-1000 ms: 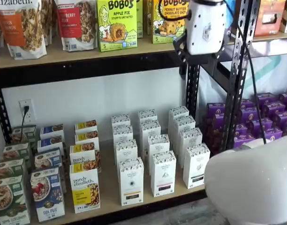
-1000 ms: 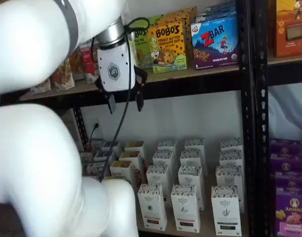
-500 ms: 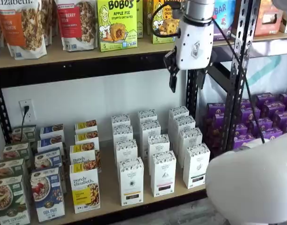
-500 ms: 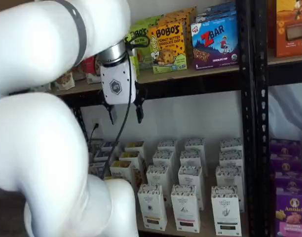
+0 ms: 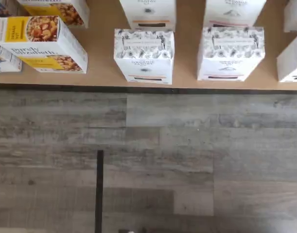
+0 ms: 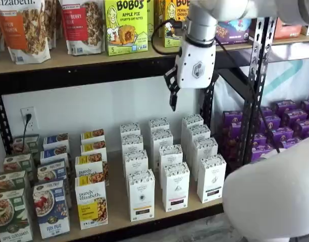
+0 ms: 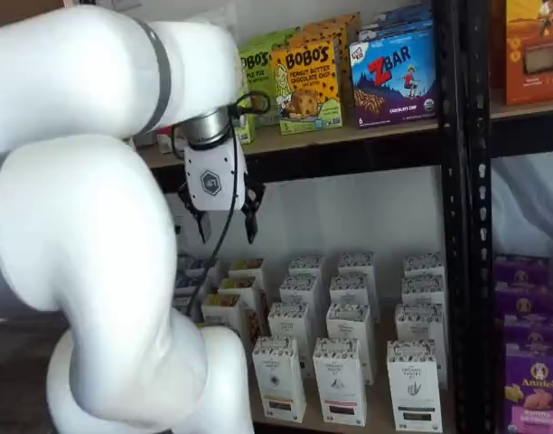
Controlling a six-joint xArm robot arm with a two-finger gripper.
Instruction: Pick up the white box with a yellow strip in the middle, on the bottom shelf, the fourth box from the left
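Observation:
The white box [image 6: 141,194] is a tall narrow carton with a grey-patterned top, at the front of the leftmost row of like cartons on the bottom shelf [image 6: 116,201]. It also shows in a shelf view [image 7: 278,378] and in the wrist view [image 5: 143,56], just behind the shelf's black front rail. My gripper [image 7: 227,226] hangs just below the upper shelf, well above the cartons. It is open and empty, with a plain gap between its black fingers [image 7: 250,221]. In a shelf view only one finger [image 6: 172,97] shows clearly.
A wider purely elizabeth box [image 6: 91,202] stands left of the white box, also in the wrist view [image 5: 41,41]. Yellow Bobo's boxes [image 6: 125,25] stand on the upper shelf. Purple boxes [image 6: 291,126] sit beyond a black upright [image 6: 255,80]. Grey plank floor [image 5: 148,160] lies before the shelf.
My gripper has come down from the upper shelf's level to below its edge and moved left in one shelf view. The boxes have not moved.

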